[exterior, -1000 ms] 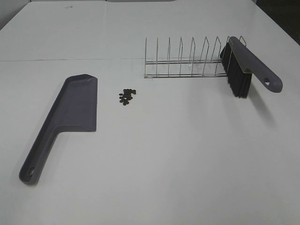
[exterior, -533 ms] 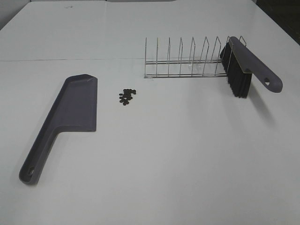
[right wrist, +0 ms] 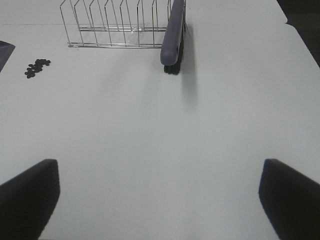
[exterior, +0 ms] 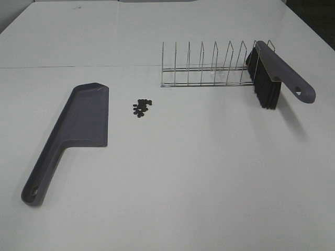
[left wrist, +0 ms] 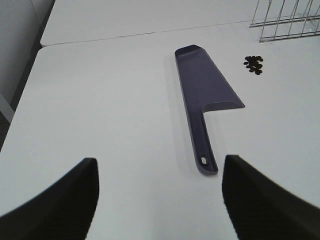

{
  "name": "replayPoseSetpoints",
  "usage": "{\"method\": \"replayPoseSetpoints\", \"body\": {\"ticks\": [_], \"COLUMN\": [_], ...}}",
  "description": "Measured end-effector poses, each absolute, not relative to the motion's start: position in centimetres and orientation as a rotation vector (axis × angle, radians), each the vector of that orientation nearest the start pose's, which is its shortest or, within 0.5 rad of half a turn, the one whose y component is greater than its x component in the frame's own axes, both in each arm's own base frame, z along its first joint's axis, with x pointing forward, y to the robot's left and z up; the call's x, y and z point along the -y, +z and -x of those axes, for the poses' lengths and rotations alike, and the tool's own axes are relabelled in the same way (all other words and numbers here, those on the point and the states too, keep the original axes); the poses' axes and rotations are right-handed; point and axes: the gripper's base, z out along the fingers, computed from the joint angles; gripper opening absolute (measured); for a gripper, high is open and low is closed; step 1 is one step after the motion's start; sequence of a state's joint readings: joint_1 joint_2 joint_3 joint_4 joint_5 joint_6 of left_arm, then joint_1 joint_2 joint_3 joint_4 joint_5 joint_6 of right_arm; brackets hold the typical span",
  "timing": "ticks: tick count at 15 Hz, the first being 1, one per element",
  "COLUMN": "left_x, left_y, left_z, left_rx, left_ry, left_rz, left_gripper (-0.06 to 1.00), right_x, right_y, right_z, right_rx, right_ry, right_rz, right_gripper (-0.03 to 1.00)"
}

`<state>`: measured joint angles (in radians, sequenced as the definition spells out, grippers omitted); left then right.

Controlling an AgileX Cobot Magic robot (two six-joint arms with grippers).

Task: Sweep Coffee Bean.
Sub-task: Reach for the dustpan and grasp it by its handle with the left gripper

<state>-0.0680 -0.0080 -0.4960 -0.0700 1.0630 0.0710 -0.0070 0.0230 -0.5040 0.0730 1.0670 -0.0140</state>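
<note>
Coffee beans: I see the coffee beans point(exterior: 141, 108) as a small dark cluster lying on the table point(exterior: 199, 172), just in front of the wire rack point(exterior: 209, 65) and slightly past its left end, near it but not touching.
Dustpan: the purple dustpan point(exterior: 78, 125) lies flat, farther left of the rack than the beans. Its wide pan end points toward the rack's side of the table and its handle runs away from it. The beans sit between pan and rack.
Brush: the brush point(exterior: 277, 73) leans in the rack's right end, black bristles down, with its handle sticking out beyond the rack.
Left gripper: on my left wrist feed the left gripper point(left wrist: 159, 165) has its fingers point(left wrist: 65, 200) partly open with nothing between them, well apart from the rack.
Right gripper: the right gripper point(right wrist: 159, 165) has its fingers point(right wrist: 30, 195) spread wide and empty, facing the rack's brush end from well back.
</note>
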Motion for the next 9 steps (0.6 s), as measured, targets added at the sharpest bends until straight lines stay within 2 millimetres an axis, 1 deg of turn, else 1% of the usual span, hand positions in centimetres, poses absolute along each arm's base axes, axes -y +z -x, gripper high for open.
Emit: {"method": "replayPoseSetpoints", "body": {"ticks": [9], "left_x": [0.52], "left_y": [27.61], "left_z": [0.62], "left_rx": [-2.036], "left_ry": [-0.082], "left_rz": [-0.145], "left_gripper": [0.64], "right_x": [-0.58], "right_y": [27.81], "right_z": [0.21], "right_rx": [-2.068], "right_ry": [0.075], "right_rz": [0.010], "right_gripper": [0.95]}}
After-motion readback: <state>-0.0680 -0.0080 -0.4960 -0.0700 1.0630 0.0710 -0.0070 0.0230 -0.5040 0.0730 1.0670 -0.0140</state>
